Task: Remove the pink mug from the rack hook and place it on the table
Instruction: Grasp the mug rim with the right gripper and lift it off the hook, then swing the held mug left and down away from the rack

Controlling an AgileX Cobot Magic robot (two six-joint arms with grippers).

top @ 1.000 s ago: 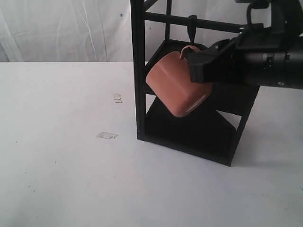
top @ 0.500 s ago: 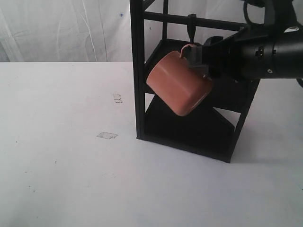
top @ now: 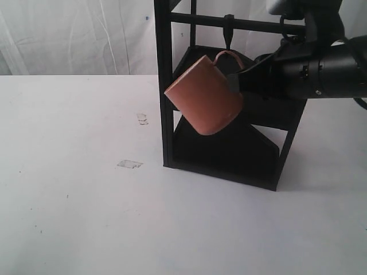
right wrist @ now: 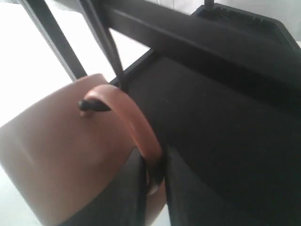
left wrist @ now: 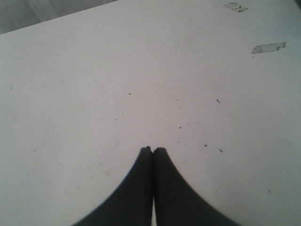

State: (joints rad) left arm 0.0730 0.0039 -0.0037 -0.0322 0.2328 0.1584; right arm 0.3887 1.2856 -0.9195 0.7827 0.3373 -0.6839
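Observation:
The pink mug hangs tilted, base down and to the right, in front of the black rack. Its thin handle sits right under the rack hook. In the right wrist view the hook's tip shows inside the loop of the mug's handle. My right gripper is shut on that handle where it meets the pink mug; in the exterior view the right gripper reaches in from the right. My left gripper is shut, holding nothing, over the white table.
The rack's two angular shelves lie behind and below the mug. A bit of clear tape and a scuff mark the table left of the rack. The tape also shows in the left wrist view.
The right gripper has carried the mug left, and the handle has come up close under the hook. The rack has shifted slightly left. The left gripper is unchanged.

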